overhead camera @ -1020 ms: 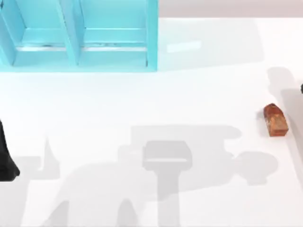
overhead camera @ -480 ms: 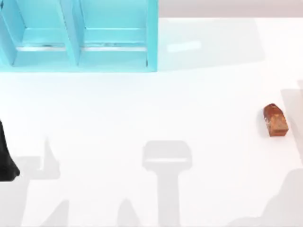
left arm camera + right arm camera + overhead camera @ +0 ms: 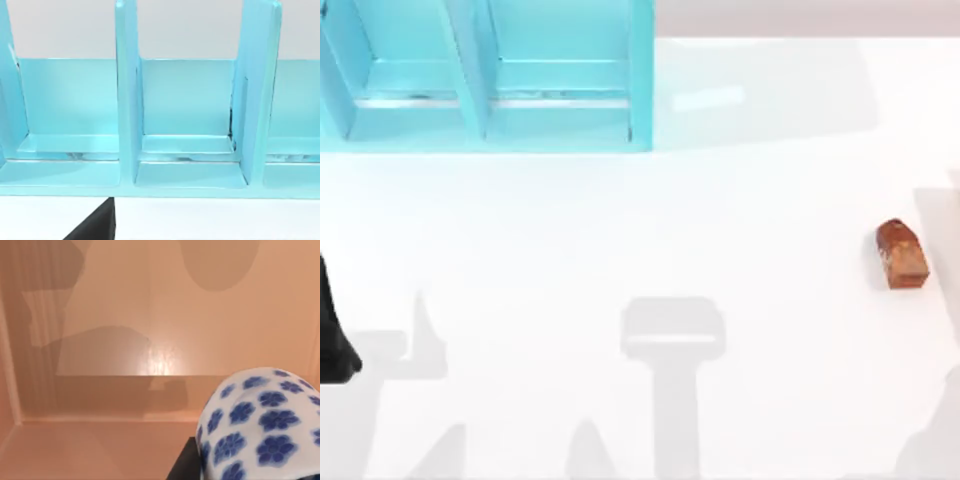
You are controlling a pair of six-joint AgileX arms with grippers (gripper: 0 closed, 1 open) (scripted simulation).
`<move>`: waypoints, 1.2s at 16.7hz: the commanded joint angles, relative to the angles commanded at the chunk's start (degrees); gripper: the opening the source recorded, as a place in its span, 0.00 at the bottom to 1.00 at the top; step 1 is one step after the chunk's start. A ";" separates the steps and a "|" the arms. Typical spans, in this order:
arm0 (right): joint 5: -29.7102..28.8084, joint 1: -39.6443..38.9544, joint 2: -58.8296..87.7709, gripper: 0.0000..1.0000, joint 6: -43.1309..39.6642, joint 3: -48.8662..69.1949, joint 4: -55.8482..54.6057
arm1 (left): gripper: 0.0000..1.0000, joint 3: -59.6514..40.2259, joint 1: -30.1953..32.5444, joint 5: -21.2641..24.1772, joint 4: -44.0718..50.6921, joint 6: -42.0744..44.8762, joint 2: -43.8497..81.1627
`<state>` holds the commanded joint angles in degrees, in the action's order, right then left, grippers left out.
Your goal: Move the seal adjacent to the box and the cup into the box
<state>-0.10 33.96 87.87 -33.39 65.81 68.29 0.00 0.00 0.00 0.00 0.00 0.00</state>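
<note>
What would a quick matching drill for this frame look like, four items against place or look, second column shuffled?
Items:
1. seal
2. cup
3. cyan shelf unit
4. left arm

Descriptions:
A. white with blue flowers, close before the right wrist camera, over a beige inner surface
B. dark shape at the table's left edge
C. far left of the table, open compartments
D. reddish-brown block lying near the table's right edge

Pairs: 1-D, 2-A, 3-C, 4-B
</note>
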 joint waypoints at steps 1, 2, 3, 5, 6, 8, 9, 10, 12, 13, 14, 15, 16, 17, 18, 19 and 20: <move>0.00 0.00 0.29 0.00 -0.02 -1.05 -1.30 | 1.00 0.00 0.00 0.00 0.00 0.00 0.00; -0.01 0.01 0.62 0.00 -0.01 -2.42 -3.06 | 1.00 0.00 0.00 0.00 0.00 0.00 0.00; -0.02 0.03 0.90 0.00 0.01 -3.79 -4.77 | 1.00 0.00 0.00 0.00 0.00 0.00 0.00; 0.01 0.03 1.48 0.00 0.00 -5.51 -7.34 | 1.00 0.00 0.00 0.00 0.00 0.00 0.00; 0.01 0.00 1.79 0.00 -0.04 -6.63 -8.91 | 1.00 0.00 0.00 0.00 0.00 0.00 0.00; 0.01 0.03 2.40 0.00 -0.01 -9.52 -12.58 | 1.00 0.00 0.00 0.00 0.00 0.00 0.00; 0.02 0.04 2.87 0.00 0.00 -10.50 -13.81 | 1.00 0.00 0.00 0.00 0.00 0.00 0.00; 0.02 0.11 3.20 0.00 -0.04 -11.01 -14.44 | 1.00 0.00 0.00 0.00 0.00 0.00 0.00; 0.02 0.13 3.24 0.00 -0.05 -11.08 -14.53 | 1.00 0.00 0.00 0.00 0.00 0.00 0.00; 0.02 0.13 3.24 0.00 -0.05 -11.08 -14.53 | 1.00 0.00 0.00 0.00 0.00 0.00 0.00; 0.02 0.13 3.24 0.00 -0.05 -11.08 -14.53 | 1.00 0.00 0.00 0.00 0.00 0.00 0.00; 0.02 0.13 3.24 0.08 -0.05 -11.08 -14.53 | 1.00 0.00 0.00 0.00 0.00 0.00 0.00; 0.02 0.13 3.24 0.15 -0.05 -11.08 -14.53 | 1.00 0.00 0.00 0.00 0.00 0.00 0.00; 0.02 0.13 3.24 0.23 -0.05 -11.08 -14.53 | 1.00 0.00 0.00 0.00 0.00 0.00 0.00; 0.02 0.13 3.24 0.30 -0.05 -11.08 -14.53 | 1.00 0.00 0.00 0.00 0.00 0.00 0.00; 0.02 0.13 3.24 0.38 -0.05 -11.08 -14.53 | 1.00 0.00 0.00 0.00 0.00 0.00 0.00; 0.02 0.13 3.24 0.45 -0.05 -11.08 -14.53 | 1.00 0.00 0.00 0.00 0.00 0.00 0.00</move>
<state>-0.08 34.09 91.11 -33.44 54.73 53.76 0.00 0.00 0.00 0.00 0.00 0.00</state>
